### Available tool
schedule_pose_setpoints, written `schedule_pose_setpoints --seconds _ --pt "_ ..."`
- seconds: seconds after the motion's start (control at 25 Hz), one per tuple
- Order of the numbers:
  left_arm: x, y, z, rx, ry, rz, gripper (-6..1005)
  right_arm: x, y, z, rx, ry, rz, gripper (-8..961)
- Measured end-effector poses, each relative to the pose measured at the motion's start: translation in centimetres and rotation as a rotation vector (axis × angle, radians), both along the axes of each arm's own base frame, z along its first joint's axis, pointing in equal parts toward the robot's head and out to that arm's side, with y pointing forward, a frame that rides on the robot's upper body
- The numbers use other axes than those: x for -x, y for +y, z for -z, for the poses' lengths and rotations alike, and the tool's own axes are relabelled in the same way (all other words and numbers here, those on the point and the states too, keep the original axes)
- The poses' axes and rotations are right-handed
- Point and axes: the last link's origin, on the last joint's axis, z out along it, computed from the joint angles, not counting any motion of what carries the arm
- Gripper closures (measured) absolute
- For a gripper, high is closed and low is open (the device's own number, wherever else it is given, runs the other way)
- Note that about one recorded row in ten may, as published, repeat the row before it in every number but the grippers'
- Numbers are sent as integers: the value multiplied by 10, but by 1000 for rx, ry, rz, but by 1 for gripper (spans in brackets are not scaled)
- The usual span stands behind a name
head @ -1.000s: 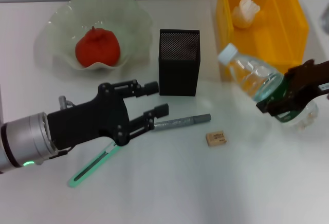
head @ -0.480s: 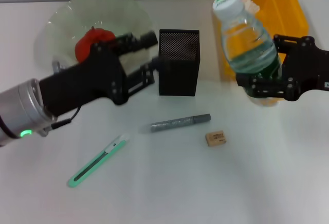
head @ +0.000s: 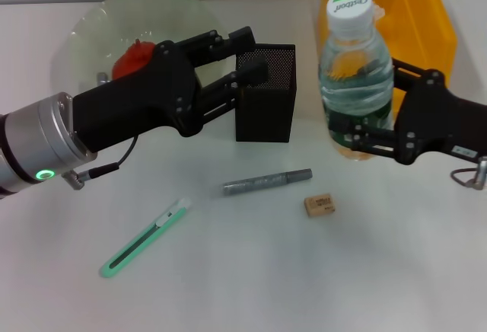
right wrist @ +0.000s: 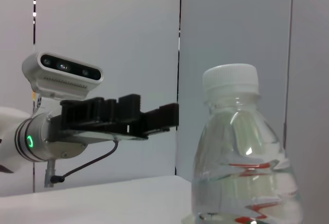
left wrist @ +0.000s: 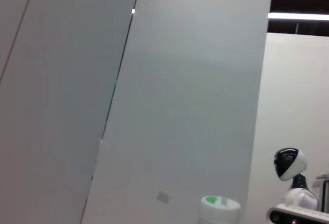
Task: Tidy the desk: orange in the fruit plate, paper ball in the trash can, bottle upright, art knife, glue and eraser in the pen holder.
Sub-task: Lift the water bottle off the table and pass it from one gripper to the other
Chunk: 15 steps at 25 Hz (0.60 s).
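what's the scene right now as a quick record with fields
bottle: upright, held by right tool
left tool: open, raised beside the pen holder
orange: in the plate
paper ball: in the yellow bin
knife: lying on the desk
glue: lying on desk
eraser: lying on desk

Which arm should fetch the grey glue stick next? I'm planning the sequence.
Probably the left. The left gripper hovers open and empty near the pen holder. The right gripper is occupied holding the bottle upright.
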Motion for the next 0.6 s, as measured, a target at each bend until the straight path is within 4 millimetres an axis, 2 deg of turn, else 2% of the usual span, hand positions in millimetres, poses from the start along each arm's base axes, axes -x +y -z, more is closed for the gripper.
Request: schedule_pose_setpoints --seconds 0.16,0.36,0.6 --pt "-1 -2 2 13 5 12 533 0 2 9 20 17 0 193" --pt "-4 -3 7 31 15 20 350 6 5 17 48 17 -23 193" --pt "-6 -1 8 31 15 22 241 17 5 31 106 -2 -66 192"
